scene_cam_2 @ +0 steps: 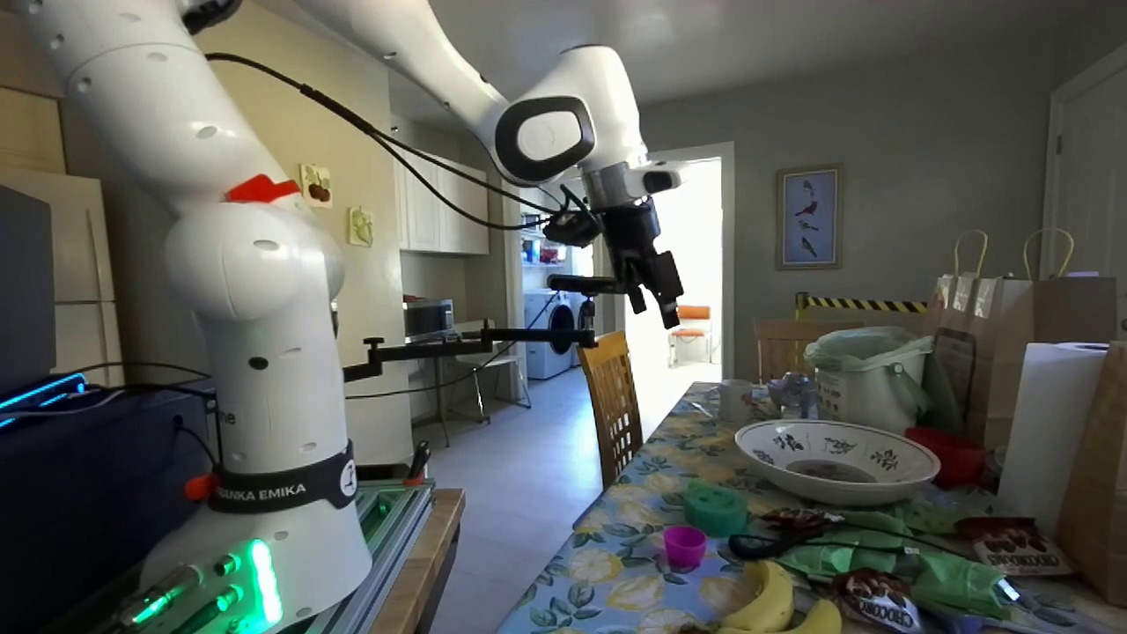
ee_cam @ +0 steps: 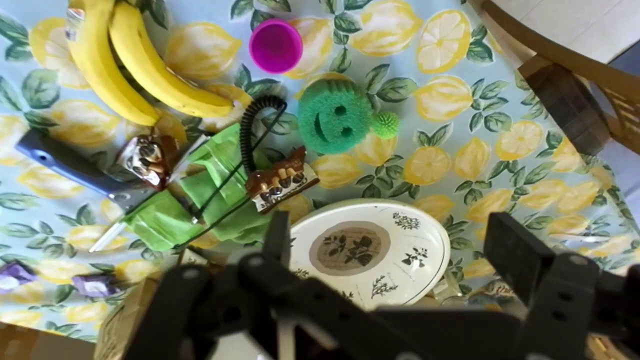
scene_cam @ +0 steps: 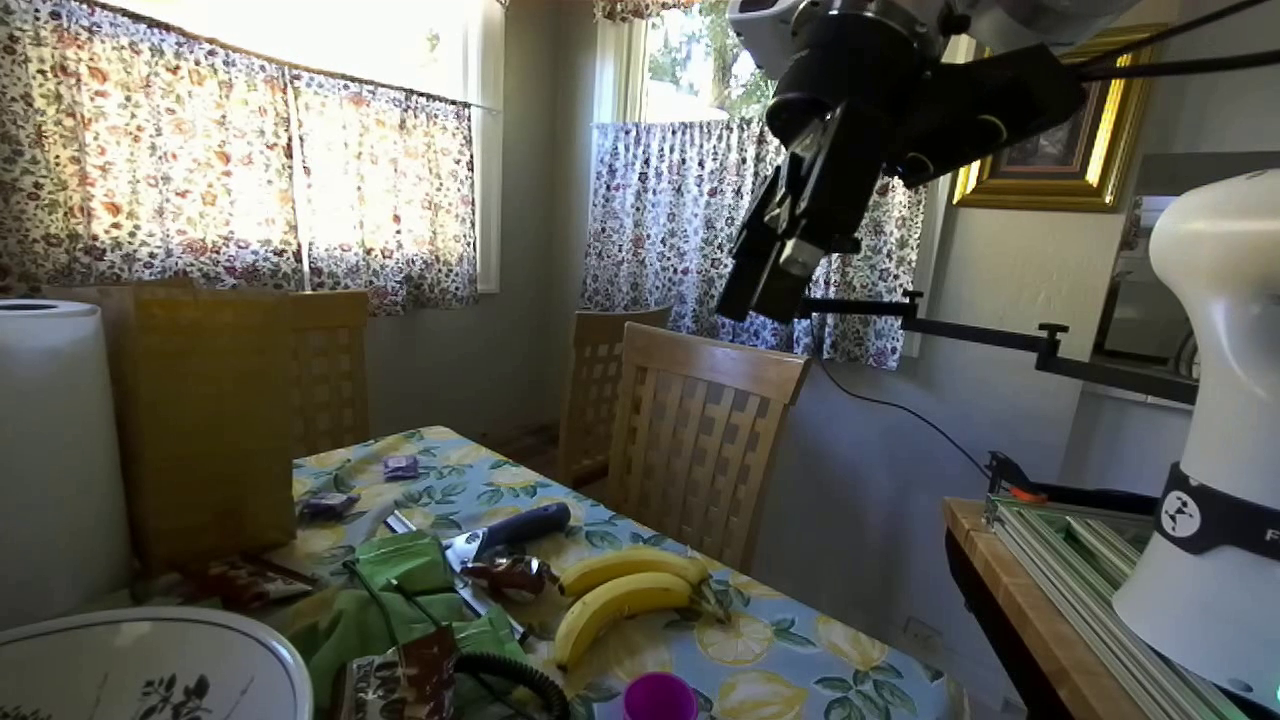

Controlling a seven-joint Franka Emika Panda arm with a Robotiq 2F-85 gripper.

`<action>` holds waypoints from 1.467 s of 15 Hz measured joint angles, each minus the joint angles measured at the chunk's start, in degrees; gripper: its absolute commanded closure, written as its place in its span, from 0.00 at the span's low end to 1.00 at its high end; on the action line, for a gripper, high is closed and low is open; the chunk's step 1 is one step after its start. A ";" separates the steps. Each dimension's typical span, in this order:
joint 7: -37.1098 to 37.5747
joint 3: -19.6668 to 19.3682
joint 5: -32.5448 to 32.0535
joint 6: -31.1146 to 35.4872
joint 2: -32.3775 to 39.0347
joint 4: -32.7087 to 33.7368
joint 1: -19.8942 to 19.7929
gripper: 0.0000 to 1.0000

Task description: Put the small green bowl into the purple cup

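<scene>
In an exterior view, lemon-print tablecloth [scene_cam_2: 607,577] at right, washing machine [scene_cam_2: 544,352] far off; the gripper [scene_cam_2: 656,313] hangs tilted, fingers apart. Purple cup [scene_cam_2: 685,548] stands left of green sponge [scene_cam_2: 716,509], spiky green ball [ee_cam: 385,125] beside the sponge.

Band [scene_cam_2: 282,491] on the arm base [scene_cam_2: 317,555], lower than the gripper [scene_cam_2: 656,310]: “ANKA EMIKA” in white capitals, opening letters hidden; in an exterior view, its round logo [scene_cam: 1181,513] stands beside an “F”. Near packet [scene_cam_2: 872,594] and far packet [scene_cam_2: 1012,541], both lower than the gripper: “CHOCO”, followed by unclear letters.
</scene>
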 measured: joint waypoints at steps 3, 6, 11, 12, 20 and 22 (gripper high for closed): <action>0.37 4.05 -0.35 4.01 5.79 1.67 1.58 0.00; 0.46 6.71 -1.28 6.17 10.47 3.53 2.06 0.00; 0.46 7.18 -1.40 6.47 12.43 4.72 2.06 0.00; 0.46 7.18 -1.40 6.47 12.43 4.76 2.06 0.00; -0.01 6.51 -1.26 13.98 17.63 5.11 2.01 0.00; -0.25 6.32 -1.40 16.74 21.18 6.29 1.68 0.00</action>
